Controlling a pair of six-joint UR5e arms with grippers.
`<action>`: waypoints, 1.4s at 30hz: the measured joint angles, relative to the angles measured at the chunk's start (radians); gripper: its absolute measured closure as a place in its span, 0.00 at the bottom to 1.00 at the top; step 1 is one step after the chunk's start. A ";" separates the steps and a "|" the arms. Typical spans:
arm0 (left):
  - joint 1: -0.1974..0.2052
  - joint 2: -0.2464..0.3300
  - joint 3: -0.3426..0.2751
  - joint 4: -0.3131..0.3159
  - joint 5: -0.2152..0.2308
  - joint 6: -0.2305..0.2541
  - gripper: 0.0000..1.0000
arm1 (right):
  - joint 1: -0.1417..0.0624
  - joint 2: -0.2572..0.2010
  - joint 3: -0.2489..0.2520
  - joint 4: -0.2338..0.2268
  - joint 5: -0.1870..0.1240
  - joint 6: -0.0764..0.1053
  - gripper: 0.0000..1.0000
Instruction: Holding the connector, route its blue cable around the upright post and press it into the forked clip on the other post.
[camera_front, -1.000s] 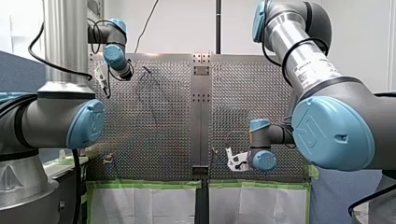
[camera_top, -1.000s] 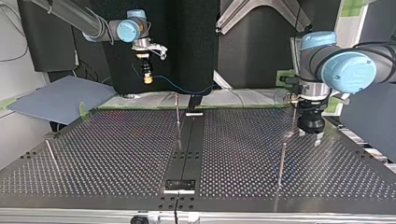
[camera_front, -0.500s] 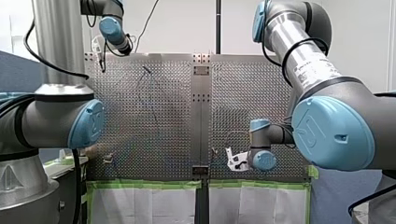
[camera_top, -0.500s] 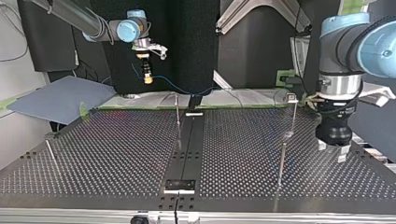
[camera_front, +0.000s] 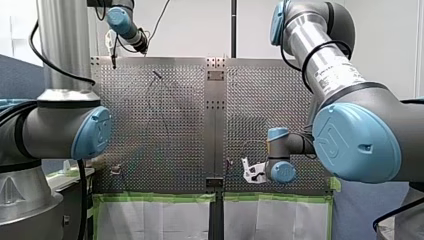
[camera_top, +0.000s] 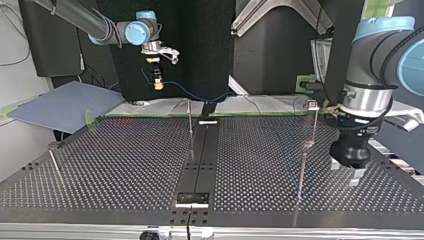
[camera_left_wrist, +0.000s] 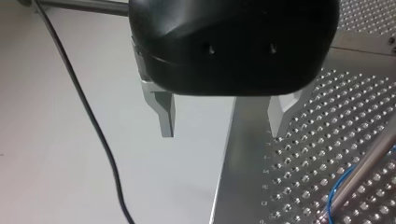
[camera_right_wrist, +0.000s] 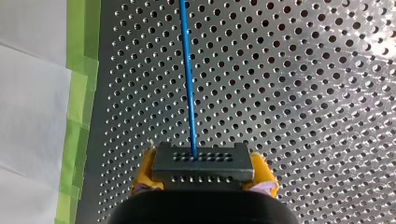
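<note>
Perforated metal worktop (camera_top: 125, 165), edged with green tape (camera_right_wrist: 79, 93), spreads between two arms. My right gripper (camera_right_wrist: 203, 171) hangs above the far left of the top view. Its yellow pads (camera_right_wrist: 142, 175) are clamped on both sides of the connector (camera_right_wrist: 203, 163), a dark, flat block with rows of small holes in its face. The thin blue cable (camera_right_wrist: 189, 70) leaves the middle of that face and runs straight ahead over the holes. In the top view it sags rightward from the gripper toward the far end of the dark centre strip (camera_top: 200, 155).

A slim post (camera_top: 190, 125) stands upright just left of the strip. Right of the strip stand a tall post (camera_top: 313, 125) with a small square head, too small to tell if it is forked, and a near post (camera_top: 301, 172) in front of it. A short rod (camera_top: 54, 165) leans at the near left.

My left gripper (camera_top: 345, 172), black, hovers low over the worktop just right of those two posts. Its metal fingers (camera_left_wrist: 166, 114) are spread wide with nothing between them. In its wrist view, blue cable shows against a post beside the fingers, and a black lead (camera_left_wrist: 84, 107) trails over a pale surface on the other side.
</note>
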 joint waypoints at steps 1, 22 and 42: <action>-0.002 -0.007 0.008 -0.008 0.002 0.000 0.00 | 0.000 0.000 0.000 0.000 0.000 0.000 1.00; -0.034 -0.068 0.050 -0.185 -0.033 0.001 0.00 | 0.000 0.000 0.000 0.006 0.005 0.000 1.00; -0.040 -0.085 0.044 -0.281 -0.036 -0.002 0.00 | 0.000 0.000 0.000 0.006 0.005 0.001 1.00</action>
